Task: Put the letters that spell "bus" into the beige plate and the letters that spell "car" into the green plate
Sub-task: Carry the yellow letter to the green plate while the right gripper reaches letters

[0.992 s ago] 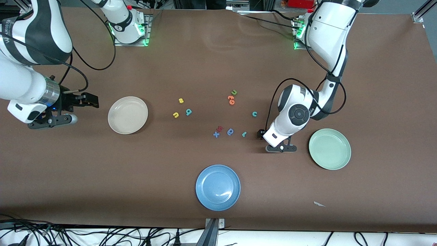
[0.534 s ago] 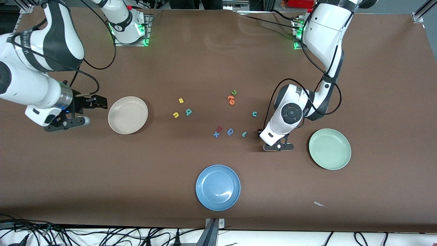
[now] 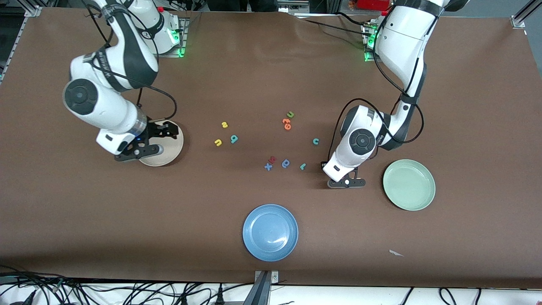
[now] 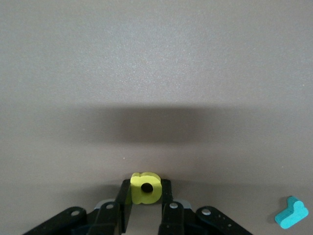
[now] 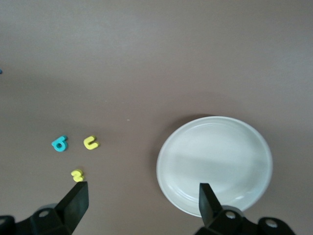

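With the left pincer [image 4: 145, 205] clamped on the yellow "a" [image 4: 145, 187], next comes the green plate [image 3: 409, 184], lower right; right pincer [image 5: 142, 196] wide over the beige plate [image 5: 214, 164].

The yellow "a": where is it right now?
The yellow "a" sits pinched in the left pincer, low over the table beside the teal "r", between it and the green plate.

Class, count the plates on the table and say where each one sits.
3. Beige plate under the right gripper; green plate toward the left arm's end; blue plate nearest the front camera.
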### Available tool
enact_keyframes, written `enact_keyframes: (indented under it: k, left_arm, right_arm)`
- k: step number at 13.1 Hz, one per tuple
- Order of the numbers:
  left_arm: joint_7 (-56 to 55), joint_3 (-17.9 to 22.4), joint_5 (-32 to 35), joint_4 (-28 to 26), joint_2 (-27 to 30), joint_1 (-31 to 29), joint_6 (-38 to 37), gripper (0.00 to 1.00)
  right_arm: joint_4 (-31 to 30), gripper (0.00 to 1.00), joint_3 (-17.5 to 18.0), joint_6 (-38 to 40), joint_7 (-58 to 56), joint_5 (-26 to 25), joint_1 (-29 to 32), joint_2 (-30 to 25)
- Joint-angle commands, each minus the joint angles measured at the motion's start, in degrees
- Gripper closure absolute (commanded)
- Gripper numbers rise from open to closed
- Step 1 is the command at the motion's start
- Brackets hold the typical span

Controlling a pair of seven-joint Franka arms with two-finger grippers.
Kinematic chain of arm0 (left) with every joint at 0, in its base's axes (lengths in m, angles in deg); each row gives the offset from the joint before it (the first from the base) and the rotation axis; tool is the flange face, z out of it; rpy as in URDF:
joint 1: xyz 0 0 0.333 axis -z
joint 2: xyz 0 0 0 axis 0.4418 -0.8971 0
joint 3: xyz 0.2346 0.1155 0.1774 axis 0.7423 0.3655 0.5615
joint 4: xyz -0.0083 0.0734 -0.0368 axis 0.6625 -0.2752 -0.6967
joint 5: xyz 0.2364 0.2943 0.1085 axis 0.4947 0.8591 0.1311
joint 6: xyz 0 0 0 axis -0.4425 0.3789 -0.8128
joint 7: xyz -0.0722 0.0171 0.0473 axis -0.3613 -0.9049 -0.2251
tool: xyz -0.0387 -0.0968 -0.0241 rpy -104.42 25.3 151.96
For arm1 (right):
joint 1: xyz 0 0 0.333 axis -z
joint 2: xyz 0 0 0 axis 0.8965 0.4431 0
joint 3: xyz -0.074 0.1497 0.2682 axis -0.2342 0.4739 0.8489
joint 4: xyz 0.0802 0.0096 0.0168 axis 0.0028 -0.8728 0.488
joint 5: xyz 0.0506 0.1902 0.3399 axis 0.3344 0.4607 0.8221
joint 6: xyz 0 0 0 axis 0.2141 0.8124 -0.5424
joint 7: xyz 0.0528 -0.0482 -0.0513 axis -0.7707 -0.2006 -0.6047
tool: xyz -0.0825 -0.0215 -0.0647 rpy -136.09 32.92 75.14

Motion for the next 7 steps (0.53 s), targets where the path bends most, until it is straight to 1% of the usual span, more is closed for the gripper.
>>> enact_keyframes:
  k: [1, 2, 3, 5, 7]
  left_arm:
    - [-1.28, 0.45, 1.41, 0.24, -0.26, 0.40, 0.62, 0.97]
    - [-0.93, 0.53, 1.41, 0.58, 0.00, 0.05, 0.36, 0.98]
    - [-0.14, 0.97, 1.41, 1.63, 0.35, -0.47, -0.51, 0.98]
    - [4.40, 0.97, 1.93, 3.74, 1.75, -3.80, -6.81, 0.99]
    - [11.25, 0.97, 1.94, 5.24, 2.72, -7.41, -11.75, 0.99]
  right_arm:
    - [-2.71, 0.00, 3.43, -4.29, 8.02, 0.62, 0.44, 0.87]
    - [-4.45, 0.00, 4.83, -7.18, 9.70, 0.62, 0.44, 1.14]
    - [-7.08, 0.00, 5.28, -11.21, 10.94, 0.53, 0.44, 1.14]
    - [-12.01, 0.00, 7.38, -19.47, 13.22, 0.27, 0.35, 2.10]
    - [-15.09, 0.00, 7.57, -24.85, 13.67, 0.27, -0.69, 2.72]
